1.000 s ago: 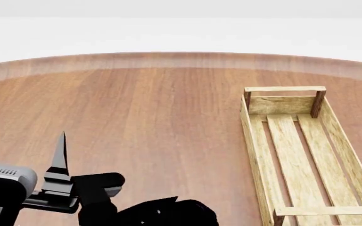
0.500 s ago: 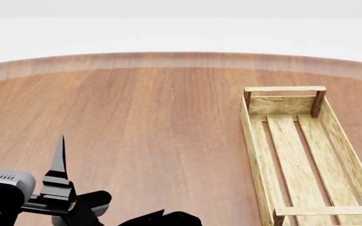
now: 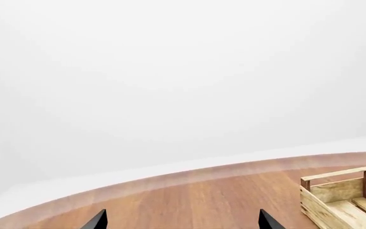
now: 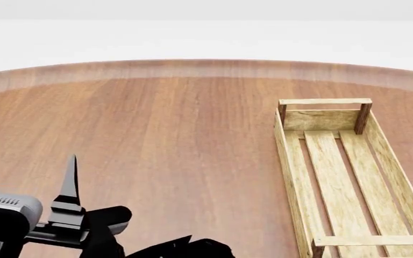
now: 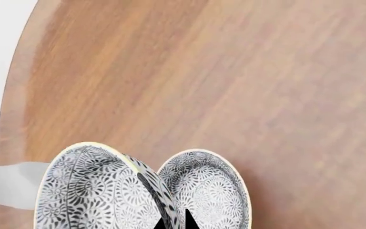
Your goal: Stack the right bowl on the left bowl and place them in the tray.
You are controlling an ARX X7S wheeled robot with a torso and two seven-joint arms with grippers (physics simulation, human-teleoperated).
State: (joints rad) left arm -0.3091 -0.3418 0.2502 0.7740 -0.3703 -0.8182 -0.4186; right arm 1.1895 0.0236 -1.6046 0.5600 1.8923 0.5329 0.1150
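The two bowls show only in the right wrist view; both are gray with a flower pattern; one bowl [image 5: 94,191] is tipped up on its side, and the other bowl [image 5: 205,188] sits just beside it, touching it, on the brown wood surface [image 5: 234,71]; the right pincer [image 5: 175,220] is narrow, with its two black tips close together on the tipped bowl's rim; it looks like it is holding that bowl. The tray [image 4: 346,177] lies on the right side of the surface in the head view, with nothing in it. The left pincer [image 4: 27,166] is wide, over the surface at the left, well apart from the tray.
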